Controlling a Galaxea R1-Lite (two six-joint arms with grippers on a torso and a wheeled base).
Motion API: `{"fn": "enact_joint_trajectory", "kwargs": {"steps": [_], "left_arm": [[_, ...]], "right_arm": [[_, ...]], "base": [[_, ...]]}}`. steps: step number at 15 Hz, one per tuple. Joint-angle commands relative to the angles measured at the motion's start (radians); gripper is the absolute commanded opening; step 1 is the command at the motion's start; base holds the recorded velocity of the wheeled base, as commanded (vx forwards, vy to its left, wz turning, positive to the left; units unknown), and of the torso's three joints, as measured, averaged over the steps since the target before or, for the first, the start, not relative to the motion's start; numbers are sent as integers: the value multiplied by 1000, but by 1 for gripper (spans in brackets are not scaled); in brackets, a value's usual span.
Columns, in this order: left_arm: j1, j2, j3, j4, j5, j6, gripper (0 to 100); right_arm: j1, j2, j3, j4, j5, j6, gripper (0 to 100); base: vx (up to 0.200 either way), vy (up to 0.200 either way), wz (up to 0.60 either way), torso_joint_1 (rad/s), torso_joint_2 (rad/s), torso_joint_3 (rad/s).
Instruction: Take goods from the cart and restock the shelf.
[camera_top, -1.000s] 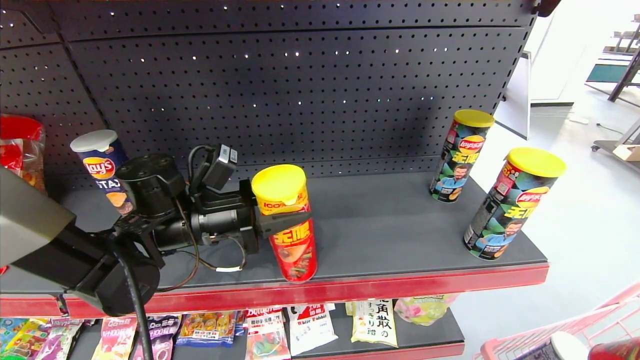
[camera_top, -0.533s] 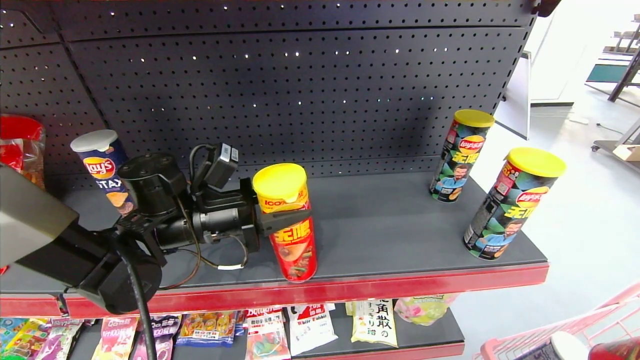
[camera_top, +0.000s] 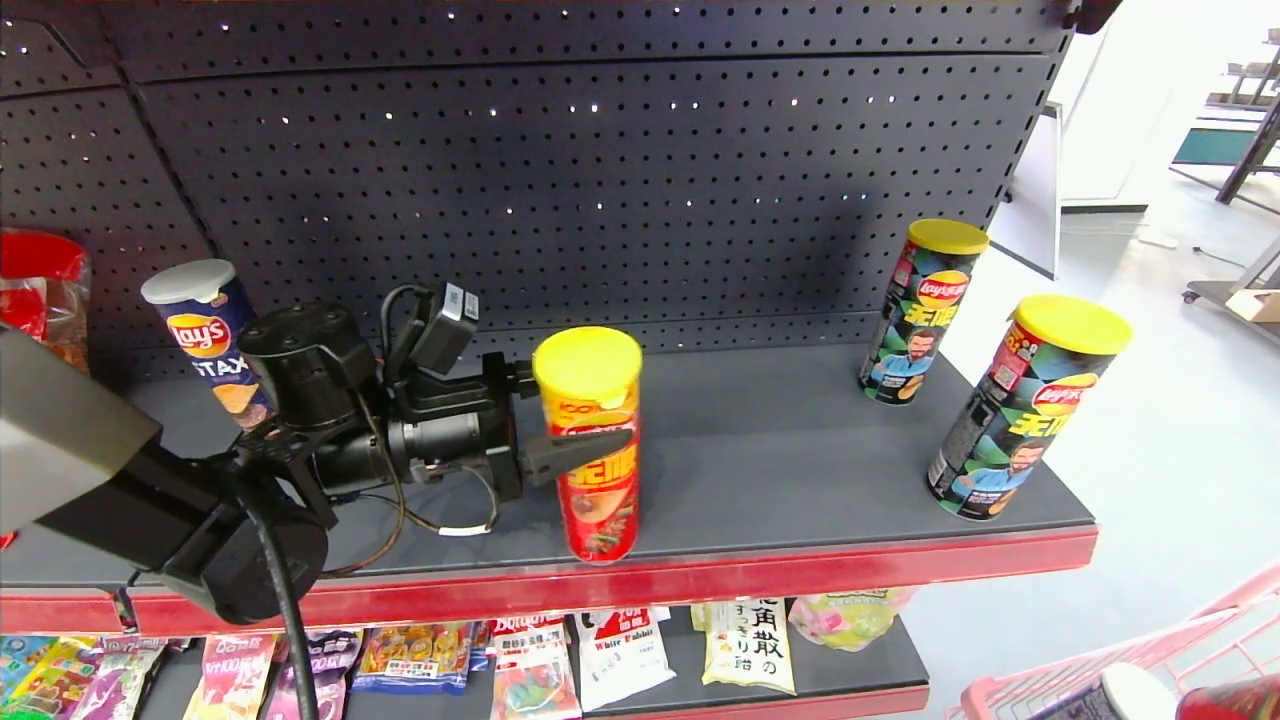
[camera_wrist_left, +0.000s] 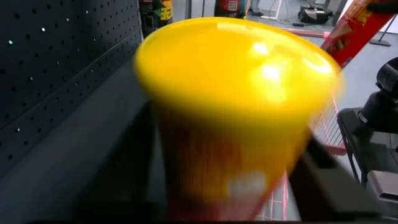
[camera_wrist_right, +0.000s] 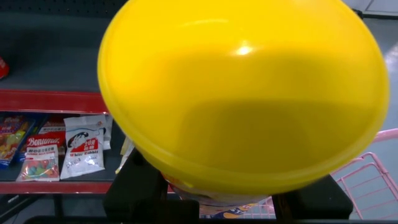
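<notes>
Red can (camera_top: 600, 500) upright on shelf (camera_top: 780, 460), straddled by left gripper (camera_top: 578, 408) — jaws pinching or slack, can't tell — right gripper (camera_wrist_right: 224, 199) clamps second can (camera_wrist_right: 249, 93).

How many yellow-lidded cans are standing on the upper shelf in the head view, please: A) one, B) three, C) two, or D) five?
B: the red can, the rear dark can and the front dark can each carry a yellow lid, while the blue can has a white one.
</notes>
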Motion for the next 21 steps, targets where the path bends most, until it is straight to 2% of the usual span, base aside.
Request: {"fn": "enact_joint_trajectory", "kwargs": {"steps": [1,4,5,7,8,11,21], "left_arm": [[0,3,0,0,16,0,100],[0,3,-3,-9,34,-3,100],[2,3,0,-35,59,-8,100],[2,-11,3,-53,179,-8,100],[2,-36,12,-44,199,-10,100],[2,-85,43,-18,200,-16,100],[-14,-142,124,-41,182,-16,100]], "right_arm": [[0,-1,1,0,0,-1,0],[0,-3,1,0,-1,0,0],[0,-3,1,0,-11,0,0],[0,-3,1,0,-11,0,0],[0,-1,1,2,-11,-1,0],[0,2,1,0,-12,0,0],[0,11,10,0,-12,-1,0]], "base": [[0,0,0,0,0,0],[0,0,0,0,0,0],[0,0,0,0,0,0],[0,0,0,0,0,0],[0,0,0,0,0,0],[0,0,0,0,0,0],[0,0,0,0,0,0]]}}
